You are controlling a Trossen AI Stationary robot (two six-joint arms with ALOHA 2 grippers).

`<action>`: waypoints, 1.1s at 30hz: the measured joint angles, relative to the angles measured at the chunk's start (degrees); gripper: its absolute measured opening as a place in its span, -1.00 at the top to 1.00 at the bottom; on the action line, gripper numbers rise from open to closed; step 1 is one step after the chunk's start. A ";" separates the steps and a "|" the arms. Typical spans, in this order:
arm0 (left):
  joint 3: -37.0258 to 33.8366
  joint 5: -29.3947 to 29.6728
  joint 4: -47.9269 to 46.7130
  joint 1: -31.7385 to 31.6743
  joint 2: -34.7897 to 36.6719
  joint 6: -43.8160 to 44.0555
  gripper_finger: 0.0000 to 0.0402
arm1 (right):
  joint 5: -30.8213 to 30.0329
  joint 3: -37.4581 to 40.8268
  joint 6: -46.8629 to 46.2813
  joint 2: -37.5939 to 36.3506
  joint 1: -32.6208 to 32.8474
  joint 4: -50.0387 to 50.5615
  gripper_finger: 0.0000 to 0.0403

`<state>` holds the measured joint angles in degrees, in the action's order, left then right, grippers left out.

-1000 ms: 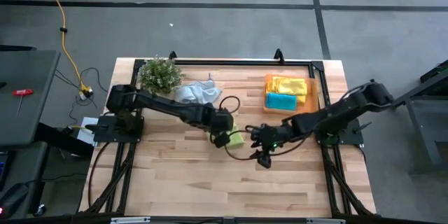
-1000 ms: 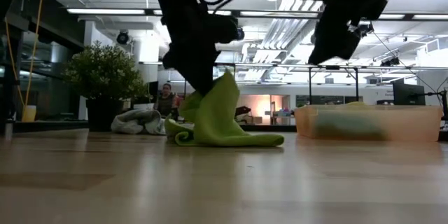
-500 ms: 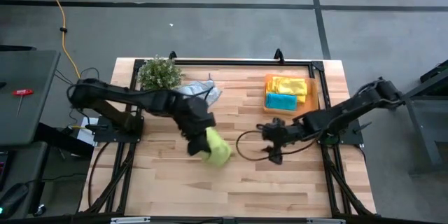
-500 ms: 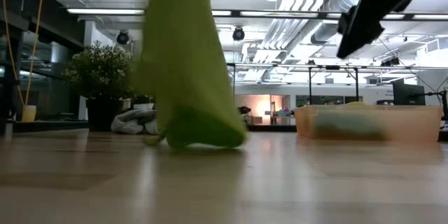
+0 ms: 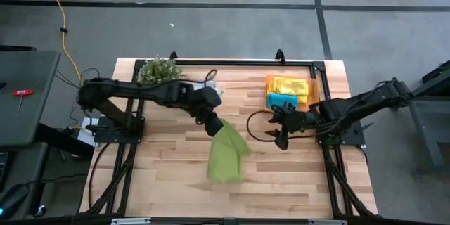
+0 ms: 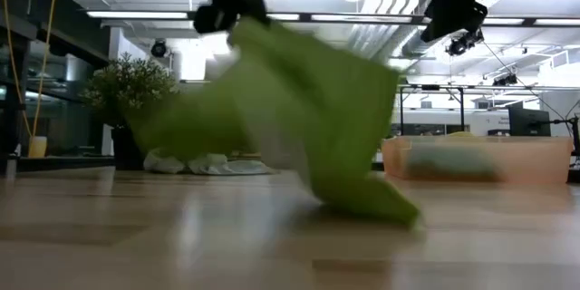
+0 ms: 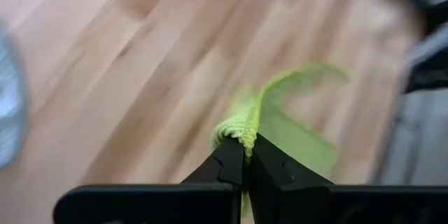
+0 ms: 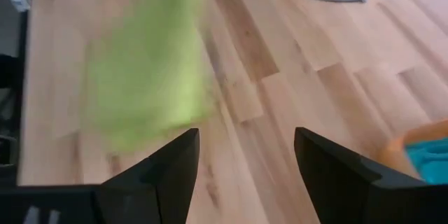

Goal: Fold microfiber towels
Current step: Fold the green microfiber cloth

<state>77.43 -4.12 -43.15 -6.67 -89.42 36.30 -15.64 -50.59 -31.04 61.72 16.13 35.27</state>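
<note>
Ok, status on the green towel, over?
Left pincer shut on lime green microfiber towel, swinging it above wooden table. Right pincer open, empty, beside orange tray. Nothing blocking.

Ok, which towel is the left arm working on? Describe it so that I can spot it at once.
Start at the wooden table and go to its middle, just in front of the left pincer. Hanging from that shut pincer is the lime green towel, pinched by one edge. It is the only green towel; the grey-blue one lies by the plant, the others in the orange tray.

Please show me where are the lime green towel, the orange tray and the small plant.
lime green towel (image 5: 226, 156): high view, middle of the hanging cloth.
orange tray (image 5: 314, 86): high view, its right rim.
small plant (image 5: 159, 70): high view, its leafy top.
</note>
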 joint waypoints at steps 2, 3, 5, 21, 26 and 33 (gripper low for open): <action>-0.04 0.03 -2.79 -0.66 -2.37 -1.91 1.00 | 1.57 0.00 -0.43 0.40 -0.03 -1.12 -0.11; 0.02 0.06 -2.38 -0.52 -3.76 -2.83 1.00 | 2.57 0.00 -0.85 0.83 -0.03 -1.83 -0.11; -0.03 -0.11 -3.35 -0.01 -6.22 -4.66 1.00 | 3.50 0.00 -1.19 2.20 0.01 -3.06 -0.11; 0.07 -0.10 -4.02 10.07 -9.05 -7.27 1.00 | 0.47 -0.02 11.78 21.21 -7.15 -15.65 -0.11; 0.02 2.88 -4.15 11.43 -8.09 -5.30 1.00 | 6.08 -0.02 19.44 26.95 -11.71 -20.49 -0.11; 0.02 4.97 -4.02 11.58 -8.35 -4.90 1.00 | 14.64 -0.02 22.89 32.60 -13.89 -22.47 -0.11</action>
<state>77.45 0.85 -47.17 4.91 -97.77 31.39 -0.99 -50.61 -8.15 94.32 2.24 12.80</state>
